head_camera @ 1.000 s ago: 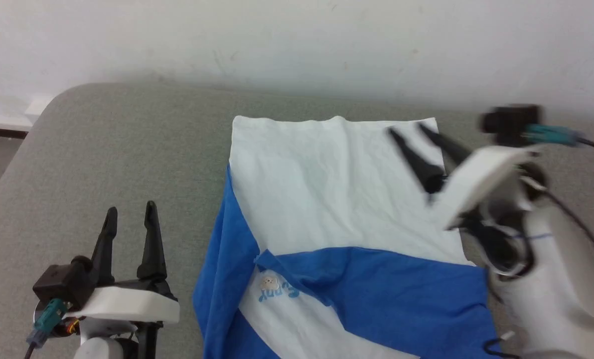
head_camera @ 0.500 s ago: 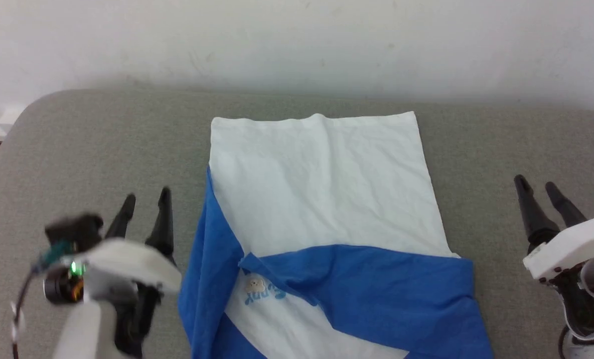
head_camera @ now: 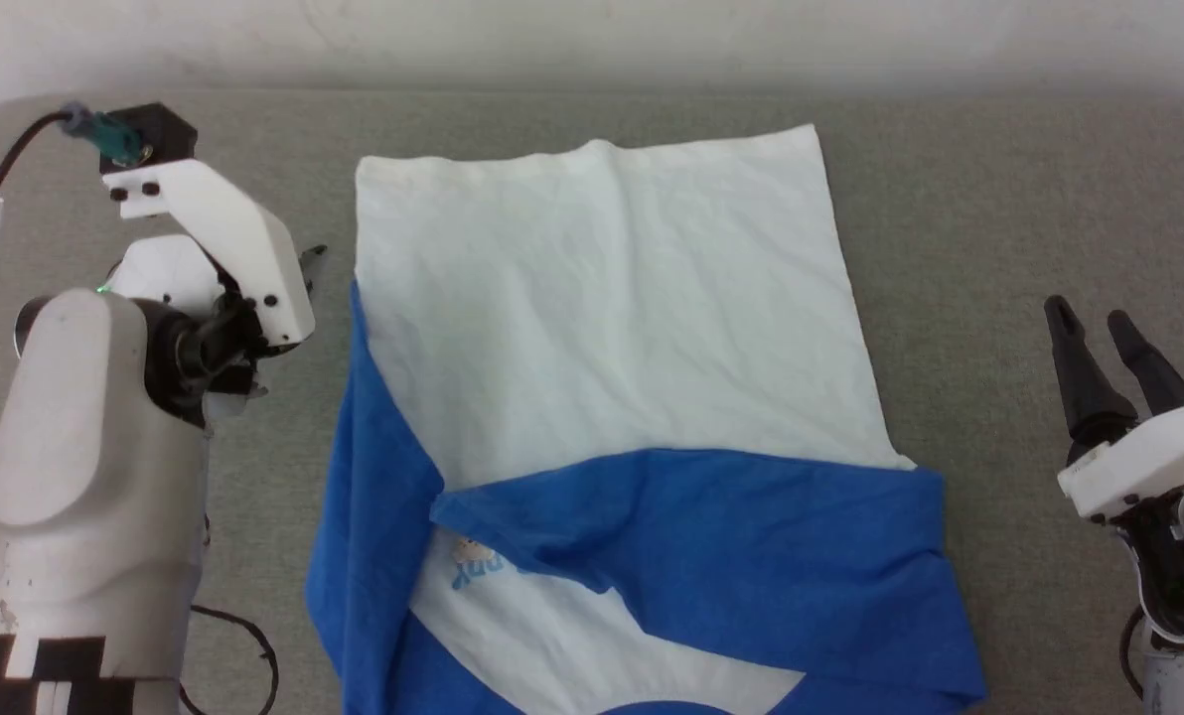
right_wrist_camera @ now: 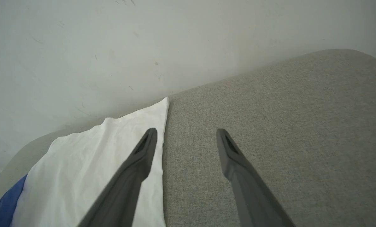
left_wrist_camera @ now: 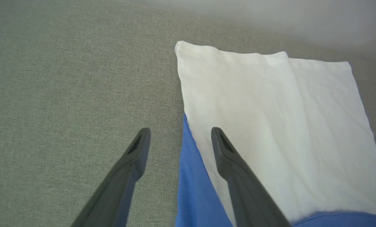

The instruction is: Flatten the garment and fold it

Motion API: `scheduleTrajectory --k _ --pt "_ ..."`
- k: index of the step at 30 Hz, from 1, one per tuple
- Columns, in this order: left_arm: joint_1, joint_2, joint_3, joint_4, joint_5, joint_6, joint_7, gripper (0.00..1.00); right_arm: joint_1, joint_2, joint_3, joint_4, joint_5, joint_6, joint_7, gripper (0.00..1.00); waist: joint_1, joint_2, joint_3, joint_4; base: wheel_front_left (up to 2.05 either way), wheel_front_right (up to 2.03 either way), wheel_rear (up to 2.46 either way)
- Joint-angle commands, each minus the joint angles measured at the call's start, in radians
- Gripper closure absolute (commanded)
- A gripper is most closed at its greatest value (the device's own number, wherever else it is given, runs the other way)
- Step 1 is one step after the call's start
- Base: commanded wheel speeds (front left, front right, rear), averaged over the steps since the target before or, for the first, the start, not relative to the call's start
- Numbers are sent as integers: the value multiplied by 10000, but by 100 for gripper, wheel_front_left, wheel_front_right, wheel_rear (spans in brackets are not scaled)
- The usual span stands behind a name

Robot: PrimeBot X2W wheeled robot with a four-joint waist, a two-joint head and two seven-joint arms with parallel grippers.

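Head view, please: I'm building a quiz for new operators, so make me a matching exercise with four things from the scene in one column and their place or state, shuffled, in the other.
Column one
1. garment's white body
2. blue sleeve
3. chest print
4. grey surface

Column two
a. small, just below the sleeve's edge, left of middle
b. shows on both sides of the shirt
c. folded across the near part
d. spread flat at the far end

Pairs: 1-d, 2-c, 3-a, 4-b
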Motion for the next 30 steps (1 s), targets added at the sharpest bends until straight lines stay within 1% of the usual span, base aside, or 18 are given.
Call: scheduleTrajectory --k 1,4,8,17,19,20,21,22,27,30 --pt "-226 67 -82 175 49 57 226 0 -167 26 9 34 48 -7 -82 0 -2 0 582 -449 0 0 0" --pt "-423 174 -273 483 112 33 720 0 -264 27 10 102 41 -7 -153 0 -2 0 740 -593 0 0 0" --pt "-367 313 -437 701 228 126 1140 0 -333 27 22 145 43 -7 -205 0 -2 0 869 -697 0 0 0" --pt "-216 457 -521 786 312 343 1357 0 -462 27 19 199 -21 -7 -228 0 -2 0 953 -636 0 0 0" --pt "-157 451 -537 824 281 381 1452 46 -494 27 63 221 -17 -7 -224 0 -2 0 945 -613 0 0 0" --pt "-138 457 -541 830 269 383 1459 63 -517 27 86 227 -19 -7 -222 0 -2 0 950 -602 0 0 0" --pt "-130 455 -529 827 252 399 1436 91 -546 27 116 234 -16 -7 -218 0 -2 0 958 -592 0 0 0" --pt "-118 442 -518 824 235 427 1418 100 -577 27 148 242 -19 -7 -216 0 -2 0 961 -586 0 0 0" --pt "-116 333 -399 724 66 436 1062 100 -657 27 198 310 -46 -7 -221 0 -2 0 901 -519 0 0 0" --pt "-106 192 -134 683 -173 511 640 100 -618 28 184 392 -69 -7 -237 0 -2 0 759 -449 0 0 0"
